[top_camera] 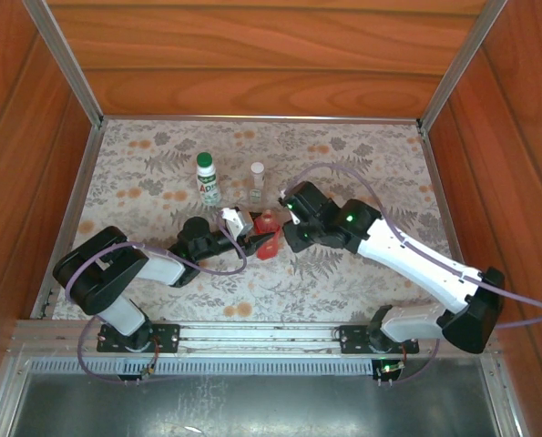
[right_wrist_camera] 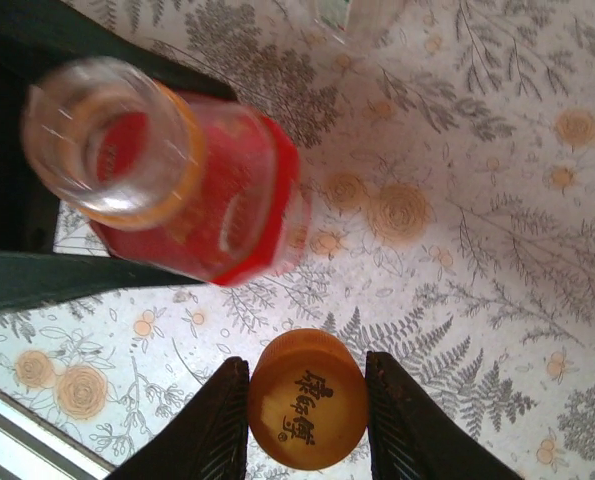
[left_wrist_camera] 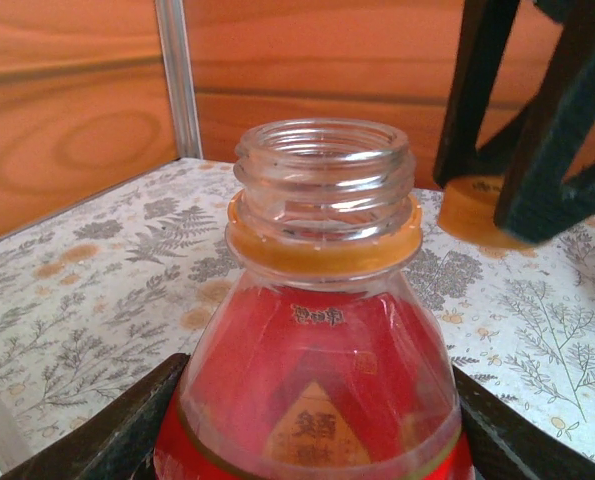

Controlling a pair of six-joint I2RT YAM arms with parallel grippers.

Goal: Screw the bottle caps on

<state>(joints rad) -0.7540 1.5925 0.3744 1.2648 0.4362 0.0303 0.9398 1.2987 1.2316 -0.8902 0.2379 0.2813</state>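
My left gripper (left_wrist_camera: 317,445) is shut on the red bottle (left_wrist_camera: 312,370), a finger on each side of its body. The bottle's clear threaded neck (left_wrist_camera: 322,175) is open, with an orange ring below it. From above, the red bottle (top_camera: 269,235) stands mid-mat between the two arms. The right gripper (right_wrist_camera: 305,385) is shut on the orange cap (right_wrist_camera: 307,410), top face toward the camera. That cap (left_wrist_camera: 477,212) hangs just right of the neck, at about ring height, apart from it. Farther back stand the white bottle (top_camera: 208,185) with a green cap (top_camera: 204,159) on it and the tiny clear bottle (top_camera: 257,187) with a white cap (top_camera: 257,167).
A floral mat (top_camera: 362,164) covers the floor of a wooden box with metal corner posts (top_camera: 66,59). The two capped bottles stand just behind the grippers. Open mat lies to the right and the near side.
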